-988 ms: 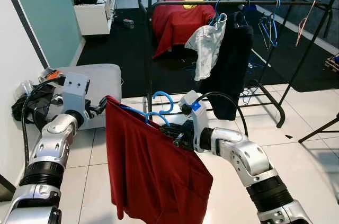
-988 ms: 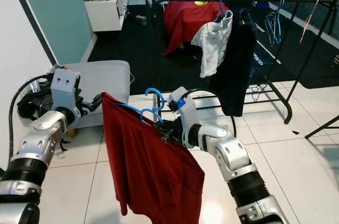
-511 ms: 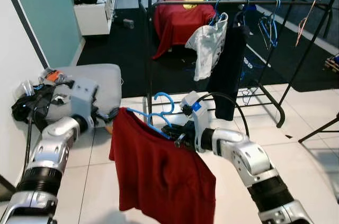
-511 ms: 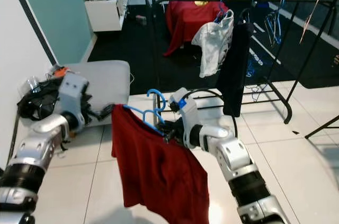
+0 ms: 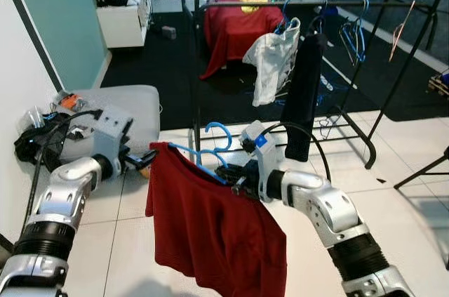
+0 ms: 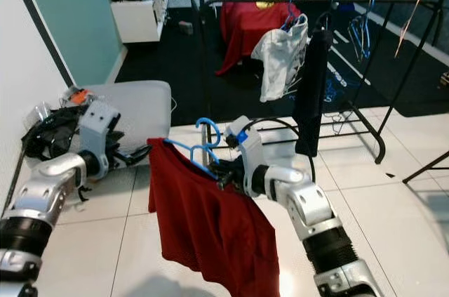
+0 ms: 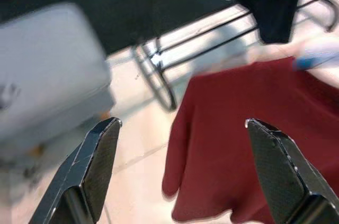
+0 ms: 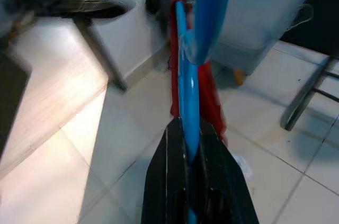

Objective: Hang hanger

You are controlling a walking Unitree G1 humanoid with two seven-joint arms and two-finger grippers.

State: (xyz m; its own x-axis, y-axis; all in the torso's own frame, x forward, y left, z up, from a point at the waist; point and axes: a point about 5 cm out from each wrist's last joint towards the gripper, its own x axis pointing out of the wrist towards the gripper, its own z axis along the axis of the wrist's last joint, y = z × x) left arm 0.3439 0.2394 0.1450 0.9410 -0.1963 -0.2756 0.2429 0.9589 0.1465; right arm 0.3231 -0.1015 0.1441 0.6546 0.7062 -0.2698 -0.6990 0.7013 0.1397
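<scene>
The blue hanger (image 5: pixel 207 153), carrying a red shirt (image 5: pixel 210 223), sits clamped in my right gripper (image 5: pixel 235 183) above the tile floor (image 5: pixel 414 213), hook upward for hanging, while my left gripper (image 5: pixel 144 161) hangs spread and empty beside its shoulder, the clothes rack (image 5: pixel 309 5) well ahead with bare rail leftward.

I see the hanger (image 5: pixel 203 155) just left of my right gripper (image 5: pixel 233 179), a shirt (image 5: pixel 210 227) draped on it below. My left gripper (image 5: pixel 145 161) sits beside the shirt's left edge. The rack (image 5: pixel 309 5) stands beyond both, the ottoman (image 5: pixel 137 111) behind the left gripper.
</scene>
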